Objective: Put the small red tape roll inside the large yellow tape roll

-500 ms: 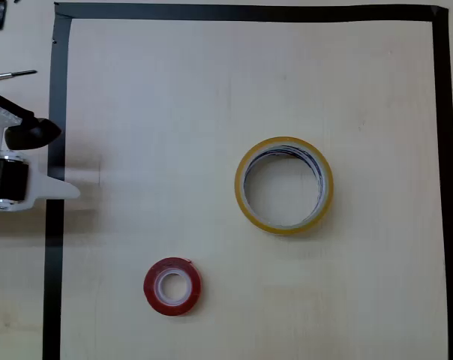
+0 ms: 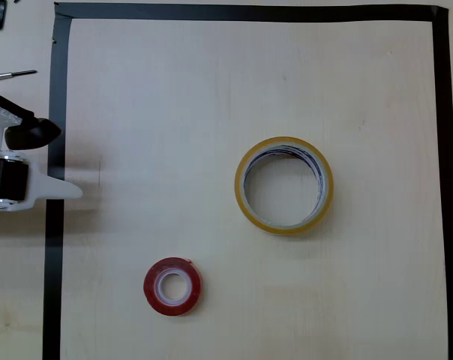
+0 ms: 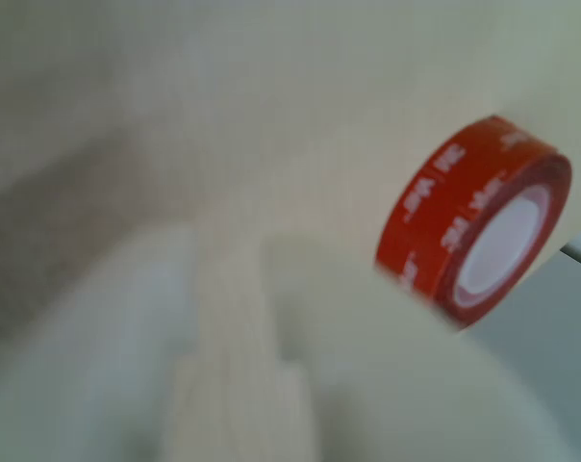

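The small red tape roll (image 2: 172, 286) lies flat on the pale table at the lower left of the taped area; in the wrist view the red roll (image 3: 483, 221) shows blurred at the right. The large yellow tape roll (image 2: 284, 185) lies flat right of centre, its hole empty. My white gripper (image 2: 67, 189) sits at the left edge, over the black border line, well apart from both rolls. Its fingers (image 3: 367, 366) look closed together with nothing between them, though the wrist view is blurred.
A black tape border (image 2: 249, 12) frames the work area on the pale wooden table (image 2: 174, 112). A thin screwdriver-like tool (image 2: 13, 74) lies outside the border at the upper left.
The gripper tip has edged very slightly to the right. Both tape rolls lie where they were.
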`<state>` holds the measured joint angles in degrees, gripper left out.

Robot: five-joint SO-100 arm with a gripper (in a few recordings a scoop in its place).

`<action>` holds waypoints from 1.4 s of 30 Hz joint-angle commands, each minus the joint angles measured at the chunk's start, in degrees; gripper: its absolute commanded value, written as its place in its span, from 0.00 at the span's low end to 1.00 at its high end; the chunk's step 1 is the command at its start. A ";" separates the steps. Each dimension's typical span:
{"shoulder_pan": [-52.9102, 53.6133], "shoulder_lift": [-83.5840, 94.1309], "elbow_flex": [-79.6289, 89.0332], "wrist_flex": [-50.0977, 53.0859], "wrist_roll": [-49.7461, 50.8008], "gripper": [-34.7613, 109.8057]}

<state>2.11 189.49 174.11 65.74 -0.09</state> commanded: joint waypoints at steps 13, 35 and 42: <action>11.25 -47.72 -45.62 3.43 -3.87 0.35; 21.71 -99.84 -74.00 -3.43 -8.79 0.36; 21.71 -104.77 -74.27 -5.45 -9.84 0.36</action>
<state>22.32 83.58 104.41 60.64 -8.17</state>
